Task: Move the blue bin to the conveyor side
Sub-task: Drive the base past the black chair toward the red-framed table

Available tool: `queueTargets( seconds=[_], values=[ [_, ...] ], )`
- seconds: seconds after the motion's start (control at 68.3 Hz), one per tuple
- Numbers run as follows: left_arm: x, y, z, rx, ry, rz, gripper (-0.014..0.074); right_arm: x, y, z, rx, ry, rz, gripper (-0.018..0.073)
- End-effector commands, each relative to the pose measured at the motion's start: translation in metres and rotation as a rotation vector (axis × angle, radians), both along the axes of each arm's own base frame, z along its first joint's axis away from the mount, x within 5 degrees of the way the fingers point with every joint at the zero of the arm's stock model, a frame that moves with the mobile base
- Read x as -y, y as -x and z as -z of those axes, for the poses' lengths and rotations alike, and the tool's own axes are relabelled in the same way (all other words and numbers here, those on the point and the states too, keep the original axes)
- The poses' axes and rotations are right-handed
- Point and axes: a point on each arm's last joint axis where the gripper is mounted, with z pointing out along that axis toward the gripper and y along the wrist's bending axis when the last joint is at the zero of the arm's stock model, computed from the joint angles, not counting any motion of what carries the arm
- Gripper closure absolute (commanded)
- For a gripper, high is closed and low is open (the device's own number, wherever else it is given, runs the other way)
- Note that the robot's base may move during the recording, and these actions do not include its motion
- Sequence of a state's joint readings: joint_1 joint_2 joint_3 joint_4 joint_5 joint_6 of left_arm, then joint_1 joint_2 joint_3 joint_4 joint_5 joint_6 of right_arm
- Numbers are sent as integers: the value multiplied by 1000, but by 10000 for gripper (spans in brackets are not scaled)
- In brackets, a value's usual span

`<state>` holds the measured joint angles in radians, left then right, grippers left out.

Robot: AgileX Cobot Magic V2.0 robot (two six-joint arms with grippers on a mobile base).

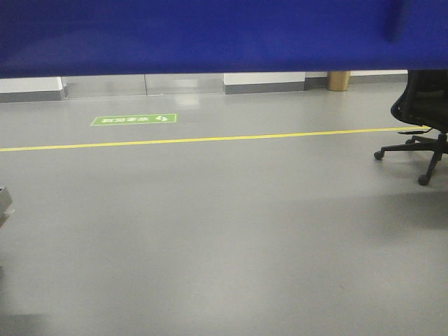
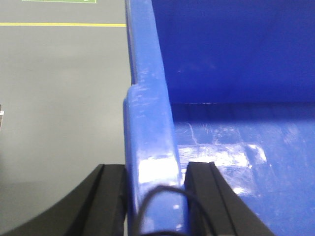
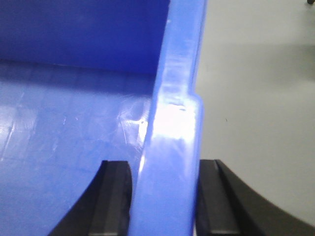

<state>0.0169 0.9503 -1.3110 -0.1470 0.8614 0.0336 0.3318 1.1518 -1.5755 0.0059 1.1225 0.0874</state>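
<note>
The blue bin (image 1: pixel 210 35) fills the top of the front view, held up off the grey floor. In the left wrist view my left gripper (image 2: pixel 156 191) is shut on the bin's left rim (image 2: pixel 150 113), one black finger outside and one inside. Over on the other side, my right gripper (image 3: pixel 165 196) is shut on the bin's right rim (image 3: pixel 177 108) in the same way. The bin's glossy, scuffed inside (image 3: pixel 64 137) looks empty. The conveyor side is out of view.
Grey floor (image 1: pixel 210 231) with a yellow line (image 1: pixel 196 140) and a green floor sign (image 1: pixel 134 120). A black wheeled office chair (image 1: pixel 420 119) stands at the right. A white wall base and a tan cylinder (image 1: pixel 339 80) lie beyond.
</note>
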Motion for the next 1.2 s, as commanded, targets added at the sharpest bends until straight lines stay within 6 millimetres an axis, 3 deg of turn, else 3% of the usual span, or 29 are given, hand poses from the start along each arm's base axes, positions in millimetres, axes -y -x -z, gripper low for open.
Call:
queueTargets(
  seconds=[0.0,1.186],
  values=[
    [2,6,-19,156,16,7,596,1,3,-16,140,-23,-10,638],
    [2,6,-19,156,16,7,596,1,3,-16,140,-23,-10,638]
  ],
)
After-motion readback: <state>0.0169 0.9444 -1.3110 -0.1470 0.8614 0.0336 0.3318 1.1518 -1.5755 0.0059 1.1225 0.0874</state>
